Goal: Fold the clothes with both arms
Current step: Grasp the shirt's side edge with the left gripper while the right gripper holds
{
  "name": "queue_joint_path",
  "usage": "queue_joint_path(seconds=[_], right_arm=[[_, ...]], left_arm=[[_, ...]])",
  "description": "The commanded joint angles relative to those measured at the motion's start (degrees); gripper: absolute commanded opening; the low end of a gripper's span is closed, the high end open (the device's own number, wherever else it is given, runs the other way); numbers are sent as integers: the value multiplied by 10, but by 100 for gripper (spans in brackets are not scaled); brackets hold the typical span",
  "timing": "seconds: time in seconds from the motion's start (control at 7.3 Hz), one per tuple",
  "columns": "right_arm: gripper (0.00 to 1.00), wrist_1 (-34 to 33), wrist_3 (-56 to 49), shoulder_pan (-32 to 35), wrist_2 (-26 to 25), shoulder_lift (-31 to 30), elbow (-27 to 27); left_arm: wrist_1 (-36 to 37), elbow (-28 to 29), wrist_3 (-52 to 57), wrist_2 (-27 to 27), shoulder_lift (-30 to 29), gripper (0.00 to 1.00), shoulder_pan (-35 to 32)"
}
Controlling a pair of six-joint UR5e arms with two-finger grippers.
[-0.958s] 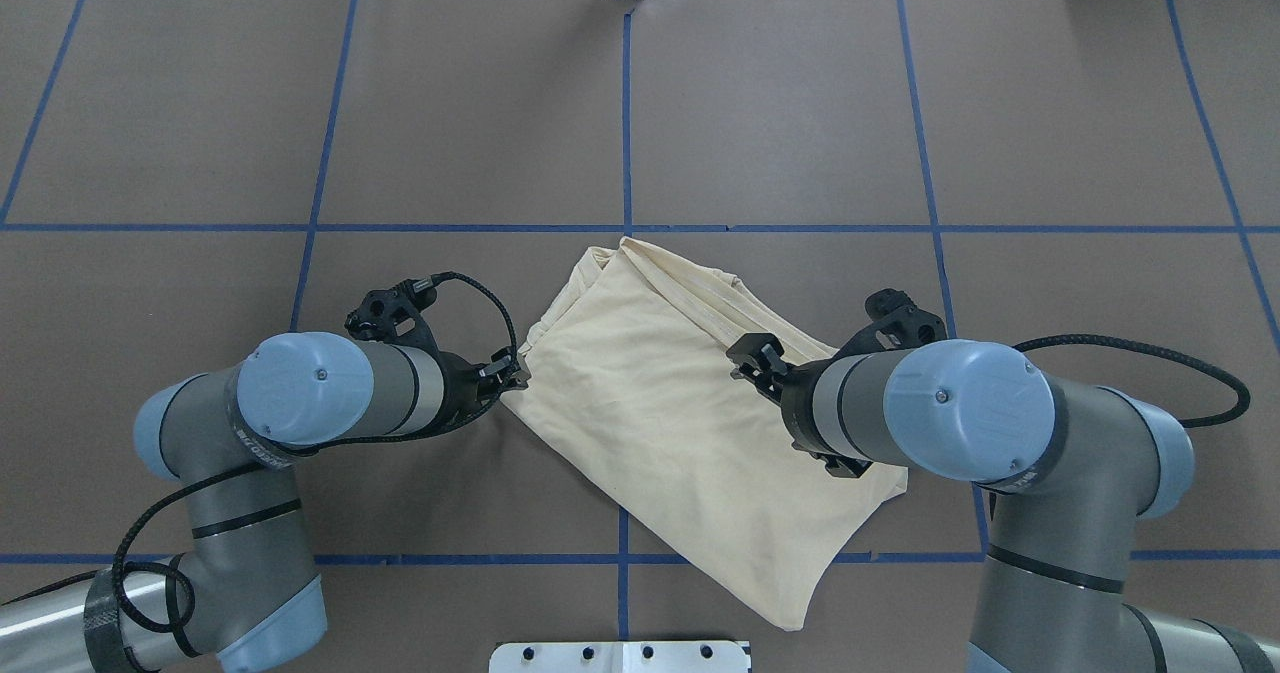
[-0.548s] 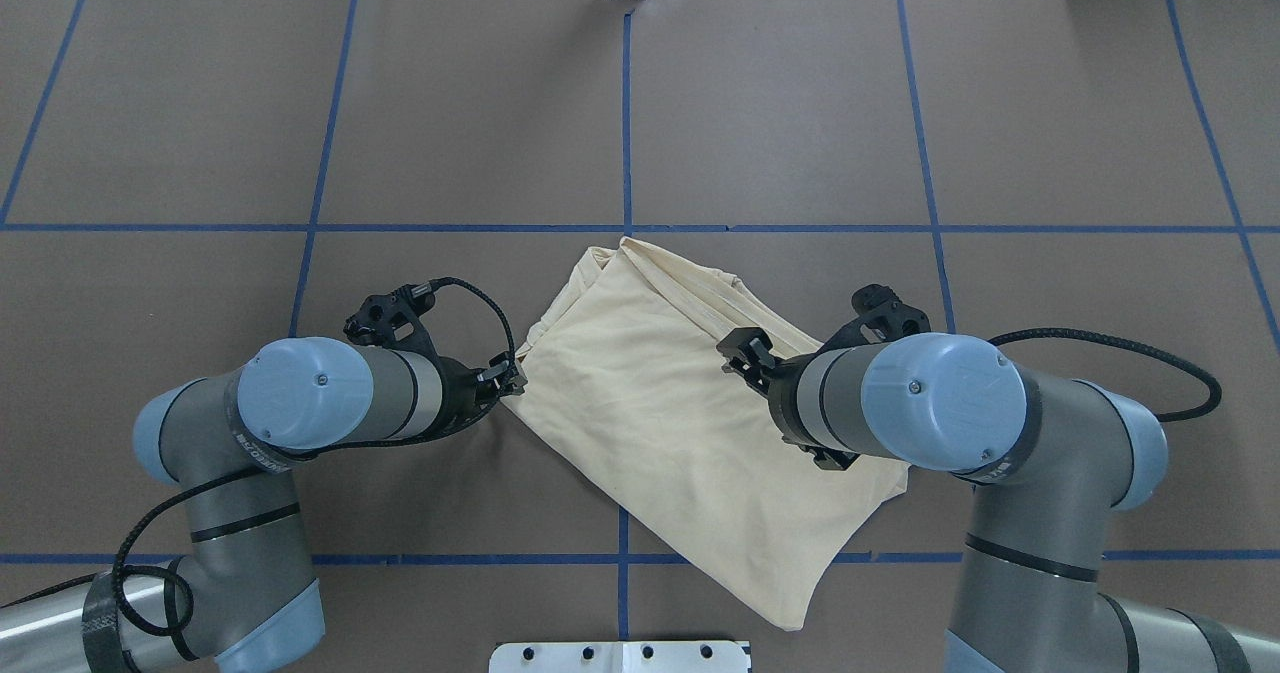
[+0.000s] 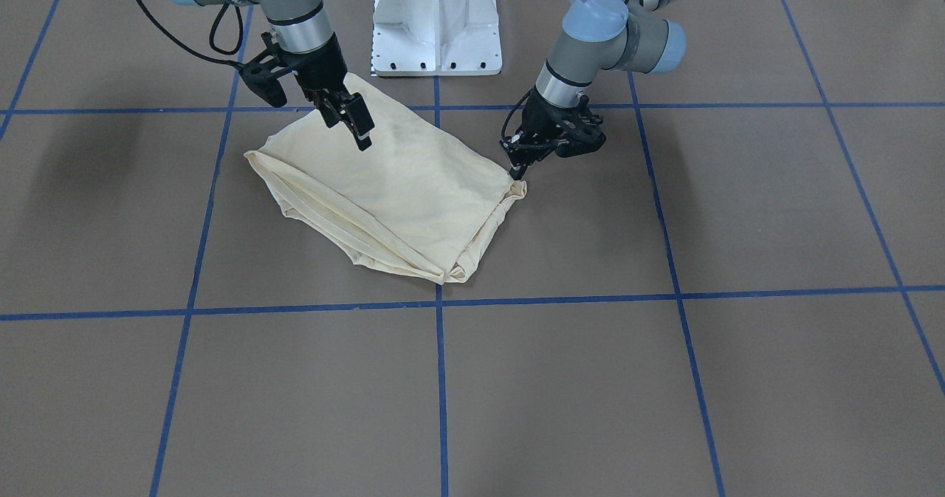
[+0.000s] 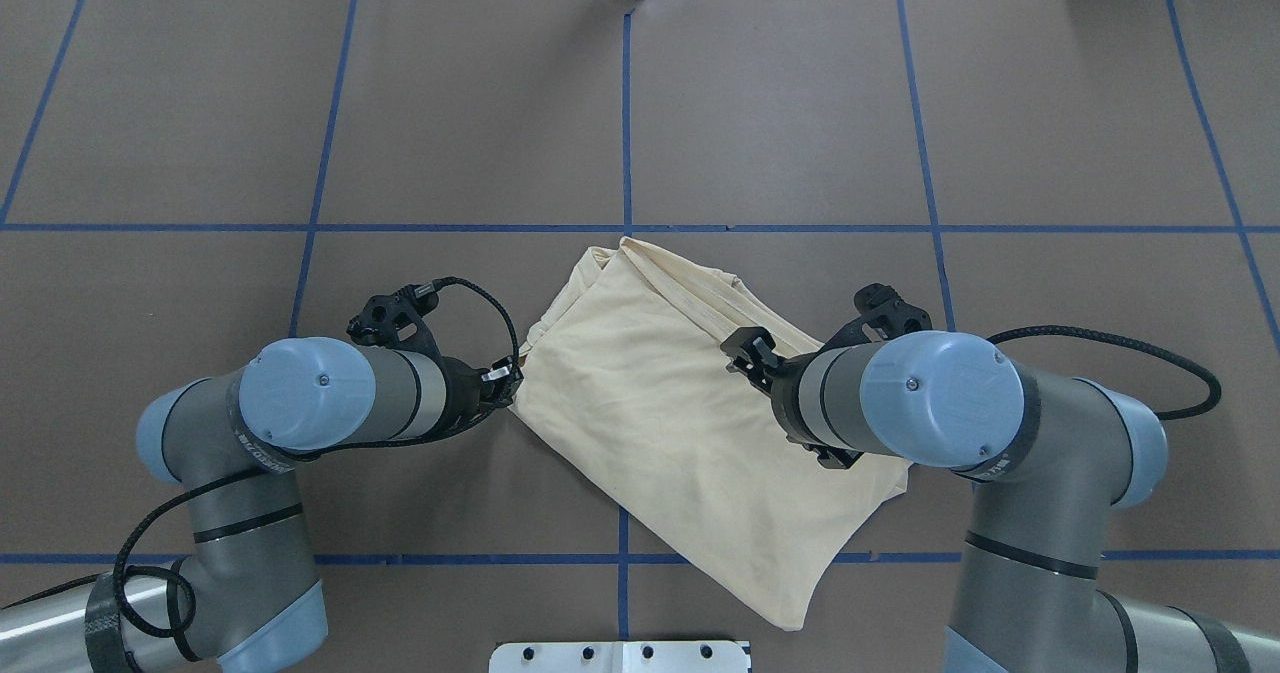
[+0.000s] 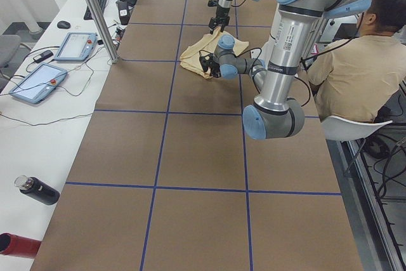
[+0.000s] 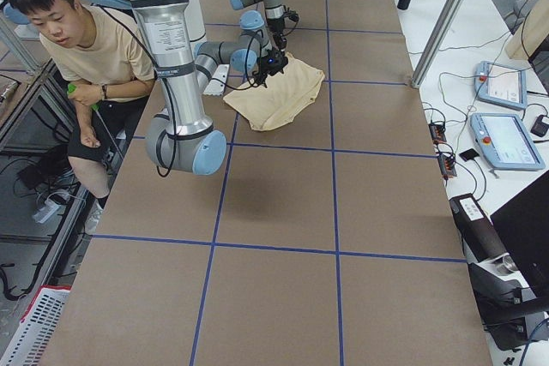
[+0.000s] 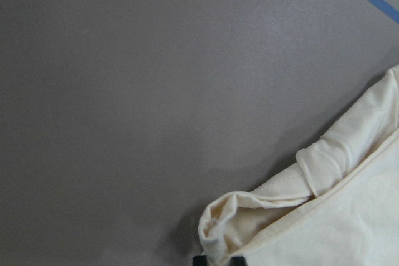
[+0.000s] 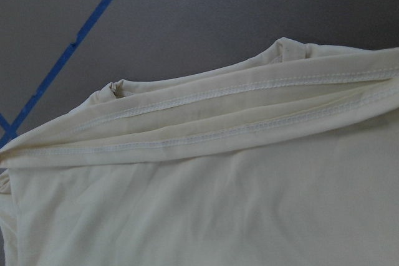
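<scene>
Right arm [image 4: 940,398] has slid a bit toward the robot's left vs 1 s ago and has sat about the same for the last half sec. Left gripper [image 4: 503,383] has stayed about in place and has just shut on the cloth corner at its tips.

T-shirt [image 3: 413,187], pale cream-yellow, lies folded into a slanted pad on the brown bench [image 3: 664,371] between the two arms. It sits on the robot's side of the cross tape line [image 3: 664,292] and spans the centre line. Its long edge away from the robot shows stacked layers. The right wrist view shows two stitched hems [image 8: 206,95] running side by side, w/ smooth fabric below them.

Left gripper is low at the bench, tips pinched together on the bunched corner of the shirt on the robot's left; the left wrist view has that rolled corner right at the black fingertips [image 7: 201,260].

Right gripper [image 3: 360,131] hangs tilted over the shirt's other end, off the fabric. Its jaws look apart, but the angle is poor so not certain. Nothing is in its grasp
</scene>
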Motion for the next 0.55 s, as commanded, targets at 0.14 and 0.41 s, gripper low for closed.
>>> queue_joint_path(seconds=[0.14, 0.41], right_arm=[[100, 0, 0, 1, 0, -2, 1], [100, 0, -1, 1, 0, -2, 0]], left_arm=[[0, -30, 47, 1, 3, 0, -27], [-4, 17, 123, -2, -10, 0, -84]])
